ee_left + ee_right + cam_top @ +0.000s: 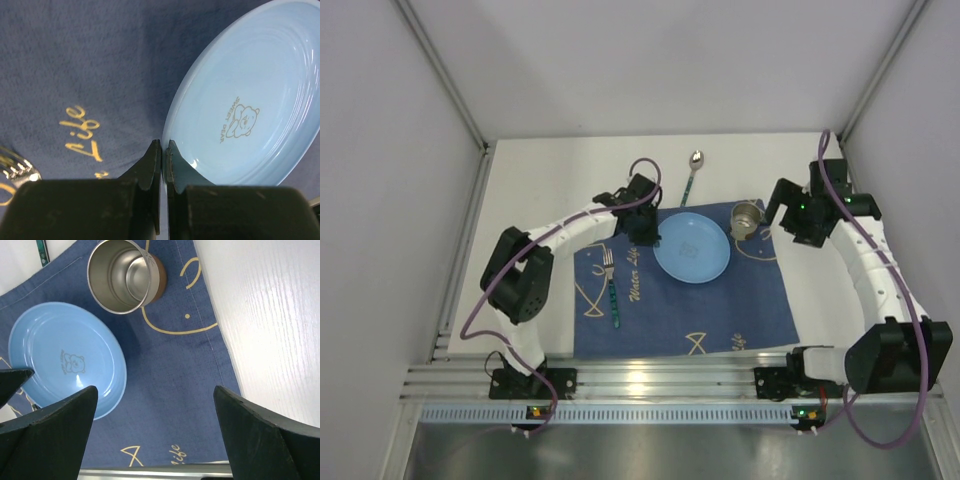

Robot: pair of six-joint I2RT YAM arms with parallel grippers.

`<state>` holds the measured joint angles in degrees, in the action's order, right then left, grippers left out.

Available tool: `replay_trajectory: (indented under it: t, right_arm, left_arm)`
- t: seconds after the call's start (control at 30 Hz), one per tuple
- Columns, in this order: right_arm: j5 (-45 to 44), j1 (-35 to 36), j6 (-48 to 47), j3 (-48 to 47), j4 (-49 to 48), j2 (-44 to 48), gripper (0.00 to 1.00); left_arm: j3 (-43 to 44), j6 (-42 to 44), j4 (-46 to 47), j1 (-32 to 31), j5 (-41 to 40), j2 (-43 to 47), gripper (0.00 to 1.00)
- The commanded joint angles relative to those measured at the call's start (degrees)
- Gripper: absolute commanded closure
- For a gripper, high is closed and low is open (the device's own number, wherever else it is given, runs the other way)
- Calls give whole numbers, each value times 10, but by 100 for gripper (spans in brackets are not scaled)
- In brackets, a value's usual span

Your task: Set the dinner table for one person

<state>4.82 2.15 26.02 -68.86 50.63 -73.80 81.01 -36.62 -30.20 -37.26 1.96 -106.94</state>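
Note:
The white dinner table [550,170] carries a dark blue fish-patterned cloth [720,300]. A light blue plate [691,246] is held just above the cloth. My left gripper [648,232] is at the plate's left edge; in the left wrist view [163,145] its jaws are pinched on the rim of the plate [245,100]. A steel cup [747,219] stands upright at the cloth's far right corner. My right gripper [775,222] hovers open and empty just right of the cup; in the right wrist view [155,390] it is over bare cloth [170,365], with the plate [65,355] and cup [122,275] ahead.
A fork [611,280] with a green handle lies on the cloth left of the plate, its tines showing in the left wrist view [17,167]. A spoon [692,175] lies on the bare table beyond the cloth. The ribbed aluminium rail [650,380] runs along the near edge. Walls enclose the table.

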Motion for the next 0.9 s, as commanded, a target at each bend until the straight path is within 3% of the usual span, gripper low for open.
replay_trajectory:
  t: [0.0,0.3,0.43,0.47,0.5,0.63,0.67,0.73,0.87]
  right_arm:
    - [-13,7,-7,9,-5,36,0]
    - [-22,7,-11,5,-7,35,0]
    - [20,11,-7,-49,-20,-2,0]
    - [28,15,-6,-62,-22,-26,0]
    - [35,18,-5,-94,-27,-38,0]
    - [26,72,1,-202,-33,-127,0]
    - [22,84,0,-228,-32,-175,0]
    - [9,121,-1,-314,-26,-229,0]
    - [1,161,33,-474,-20,-425,0]
  left_arm:
    - [-38,-8,10,-6,-13,61,100]
    - [-163,-28,3,-7,-33,159,100]
    - [-205,-28,0,-7,-40,161,100]
    - [-210,-28,-3,-7,-40,159,90]
    - [-212,-28,-7,-7,-42,156,71]
    - [-231,-32,-13,-7,-56,166,20]
    - [-230,-33,-15,-7,-57,167,1]
    - [-224,-33,-21,-7,-58,173,2]
    - [-217,-32,-36,-6,-56,193,1]
